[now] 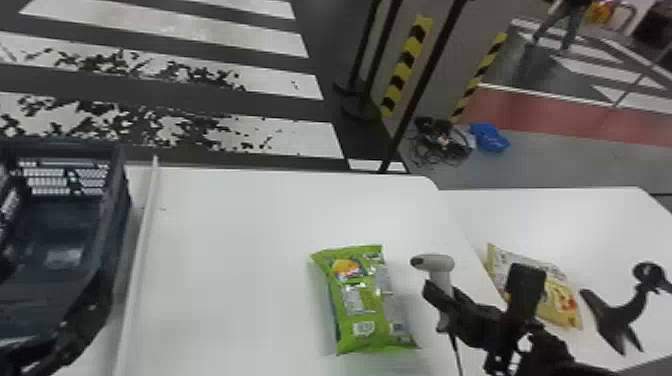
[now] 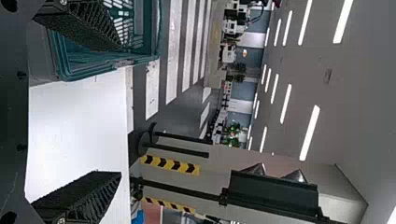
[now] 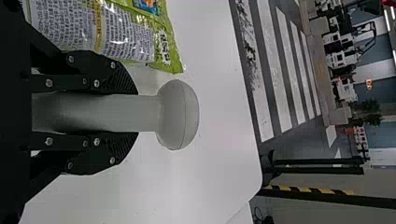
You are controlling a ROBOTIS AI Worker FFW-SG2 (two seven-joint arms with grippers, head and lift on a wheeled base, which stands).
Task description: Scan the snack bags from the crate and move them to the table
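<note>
Upright beside the green snack bag (image 1: 367, 300), the white scanner (image 1: 440, 265) is held by my right gripper (image 1: 444, 300). In the right wrist view that gripper (image 3: 132, 113) is shut on the handle of the scanner (image 3: 177, 114), and the green bag (image 3: 126, 35) lies close alongside. My left gripper (image 1: 82, 320) is by the near right side of the dark crate (image 1: 117, 200). Seen from the left wrist, this gripper (image 2: 77, 109) is open, one finger overlapping the crate (image 2: 112, 63). A yellow snack bag (image 1: 565, 295) lies farther right, partly behind my right gripper.
A pale raised strip (image 1: 137, 265) runs along the white table (image 1: 225, 225) beside the crate. At the right, a black stand-like object (image 1: 620, 317) is on the adjoining white table (image 1: 565, 215). A cable (image 1: 456, 350) hangs below the scanner. Dark posts stand beyond the table.
</note>
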